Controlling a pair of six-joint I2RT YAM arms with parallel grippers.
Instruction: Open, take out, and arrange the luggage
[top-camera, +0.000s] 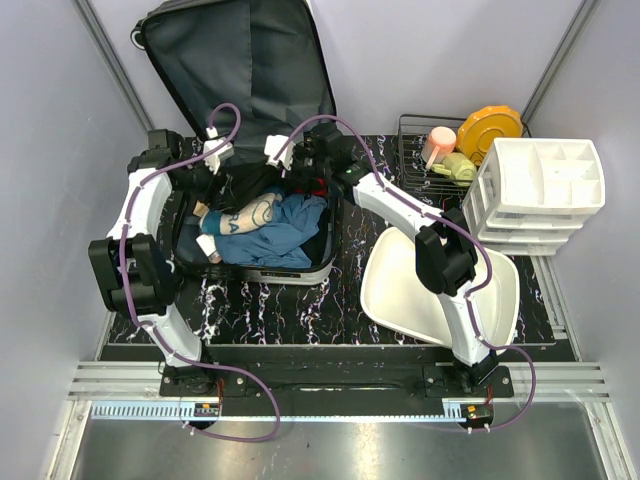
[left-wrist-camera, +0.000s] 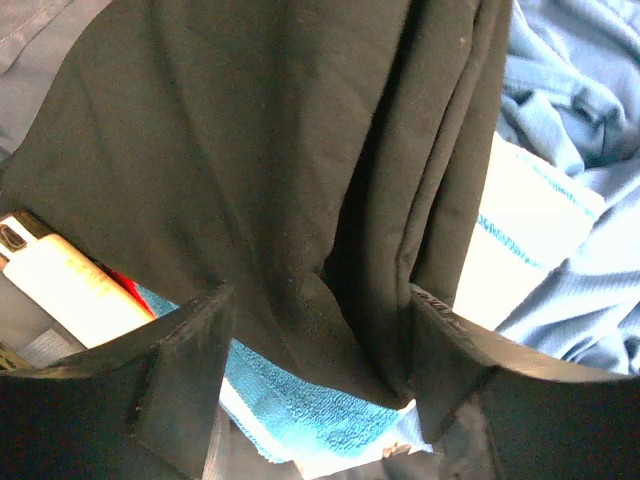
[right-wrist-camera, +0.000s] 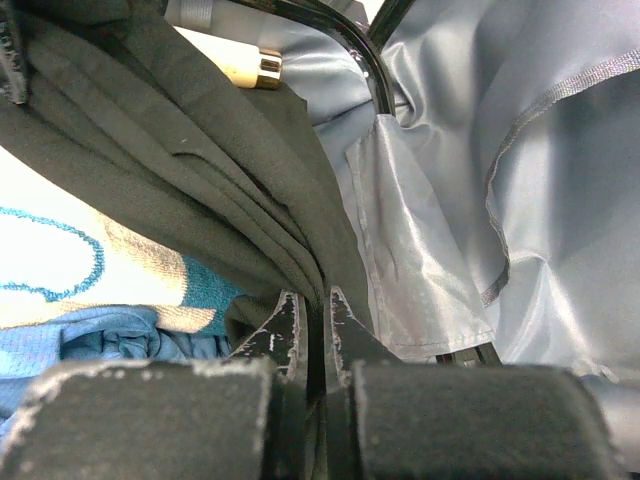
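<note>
Open luggage (top-camera: 240, 60) stood at the table's (top-camera: 300, 300) 11 o'clock, holding a black garment (left-wrist-camera: 250, 150) — right gripper (right-wrist-camera: 315, 320) clamped on its fold, left gripper (left-wrist-camera: 315, 330) astride it, jaws apart.

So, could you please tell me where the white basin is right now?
In the top view, the white basin lies on the table's right half, just right of the open luggage and in front of the white drawer organiser.
</note>
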